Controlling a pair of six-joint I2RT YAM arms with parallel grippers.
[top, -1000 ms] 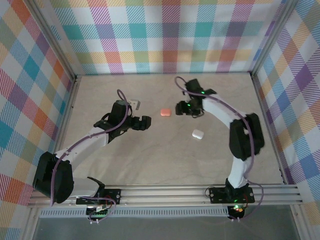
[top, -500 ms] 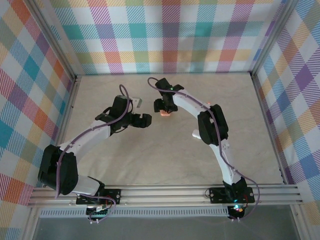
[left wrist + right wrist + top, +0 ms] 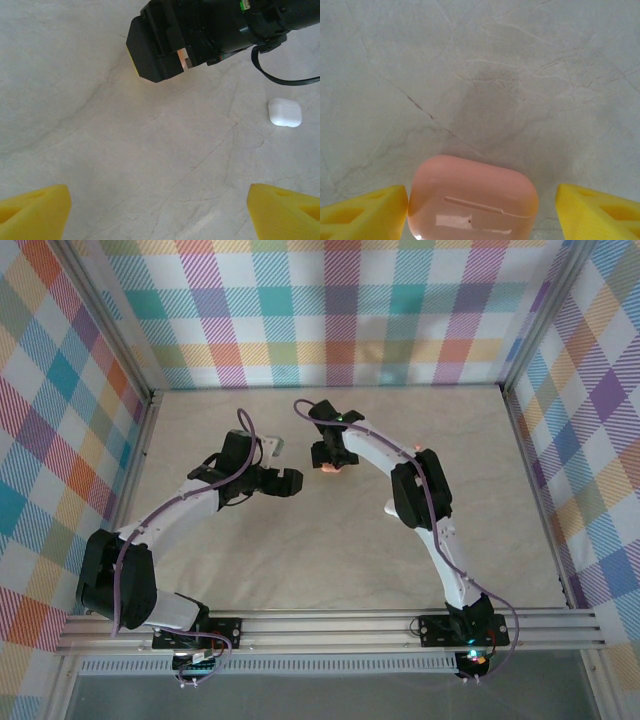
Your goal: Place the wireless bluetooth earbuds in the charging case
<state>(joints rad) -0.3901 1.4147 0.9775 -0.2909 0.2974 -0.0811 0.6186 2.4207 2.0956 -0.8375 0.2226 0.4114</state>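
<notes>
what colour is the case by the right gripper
Salmon pink; the case shows best in the right wrist view.

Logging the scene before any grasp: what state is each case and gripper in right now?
charging case: lid shut, flat on the table.
white case: lid shut, lying on the table.
left gripper: jaws open, empty.
right gripper: jaws open, either side of the charging case.

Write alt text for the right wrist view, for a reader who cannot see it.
A closed salmon-pink charging case lies on the pale marbled table between the right gripper's open yellow fingertips, close against one, clear of the other.
</notes>
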